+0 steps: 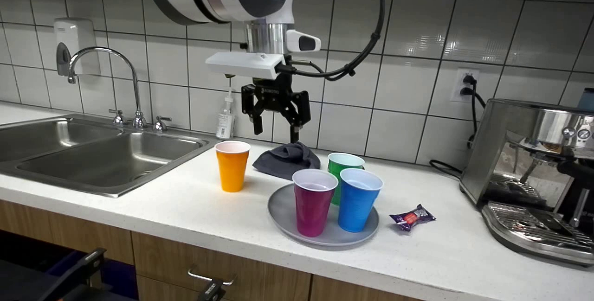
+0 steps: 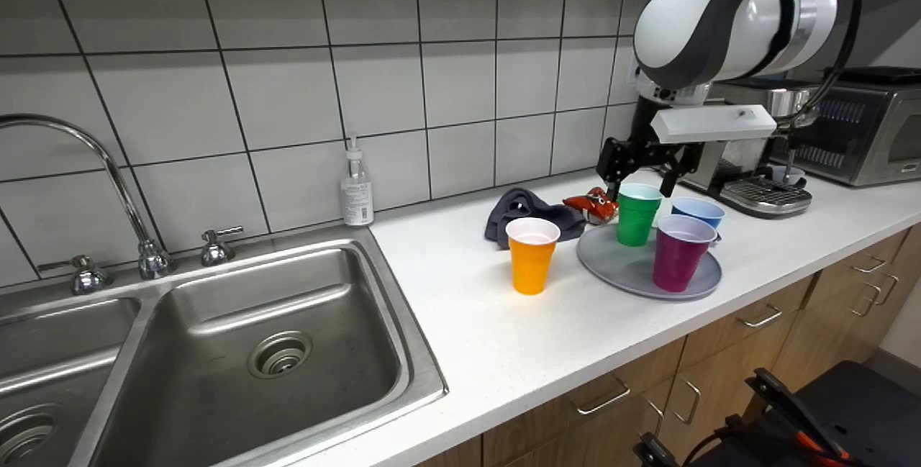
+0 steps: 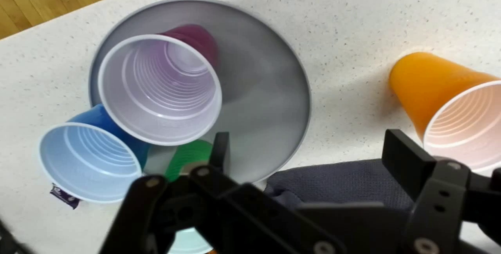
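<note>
My gripper (image 1: pixel 276 132) hangs above the counter, its fingers spread wide with nothing between them. The dark grey cloth (image 1: pixel 287 161) lies crumpled below it, and shows through the gap between the fingers in the wrist view. On the round grey plate (image 3: pixel 270 89) stand three upright cups: magenta (image 1: pixel 314 210), blue (image 1: pixel 357 208) and green (image 2: pixel 636 219). One finger covers much of the green cup in the wrist view. An orange cup (image 2: pixel 531 265) stands upright on the bare counter, apart from the plate, on the sink side. The gripper touches none of these.
A purple-wrapped snack (image 1: pixel 412 217) lies beside the plate, and a red packet (image 2: pixel 593 204) behind it near the cloth. The double sink (image 2: pixel 424 352), a soap bottle (image 2: pixel 357 197) and the tiled wall border the counter. An espresso machine (image 1: pixel 515 162) stands at the far end.
</note>
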`<state>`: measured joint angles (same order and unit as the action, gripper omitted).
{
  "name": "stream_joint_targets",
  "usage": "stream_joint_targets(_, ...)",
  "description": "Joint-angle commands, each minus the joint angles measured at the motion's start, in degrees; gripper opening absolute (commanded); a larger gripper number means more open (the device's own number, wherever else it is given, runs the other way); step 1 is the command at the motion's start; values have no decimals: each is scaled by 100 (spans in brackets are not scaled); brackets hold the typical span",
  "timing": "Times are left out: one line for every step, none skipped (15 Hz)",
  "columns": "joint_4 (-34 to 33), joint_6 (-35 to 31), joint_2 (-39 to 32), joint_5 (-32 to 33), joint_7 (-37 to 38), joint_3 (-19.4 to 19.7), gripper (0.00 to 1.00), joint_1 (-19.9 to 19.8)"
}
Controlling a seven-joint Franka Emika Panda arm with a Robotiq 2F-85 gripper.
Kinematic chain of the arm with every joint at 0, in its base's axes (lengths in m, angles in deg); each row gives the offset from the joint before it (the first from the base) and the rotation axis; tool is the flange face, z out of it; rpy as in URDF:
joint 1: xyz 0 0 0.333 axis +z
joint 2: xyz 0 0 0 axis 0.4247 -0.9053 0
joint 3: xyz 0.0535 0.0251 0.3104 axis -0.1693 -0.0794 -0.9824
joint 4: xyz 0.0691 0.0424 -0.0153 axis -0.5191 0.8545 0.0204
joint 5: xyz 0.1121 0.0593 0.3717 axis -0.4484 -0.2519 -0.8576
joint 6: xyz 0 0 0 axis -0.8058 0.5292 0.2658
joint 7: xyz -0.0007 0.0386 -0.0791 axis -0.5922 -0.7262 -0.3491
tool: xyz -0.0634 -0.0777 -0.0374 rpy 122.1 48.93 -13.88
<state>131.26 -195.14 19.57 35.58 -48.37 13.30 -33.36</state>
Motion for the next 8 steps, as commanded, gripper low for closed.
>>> stream_joint_targets(-198, 153, -208, -87, -63, -127, 100, 114)
stream_joint_targets(-258, 155, -300, -99, -107, -136, 100, 152)
stream_joint_targets(-308, 138, -382, -81, -118, -144, 100, 175)
stream_joint_targets(-351, 114, -449, 24, -86, -154, 100, 177)
stream_joint_targets(-331, 47, -443, 101, -133, -138, 100, 171)
stream_joint_targets(-159, 7, -311, 10, -43, -117, 100, 168)
stream_joint_targets(-196, 5, -363, 19, -58, -119, 100, 178)
stream_joint_targets(-223, 5, -398, 23, -72, -118, 100, 182)
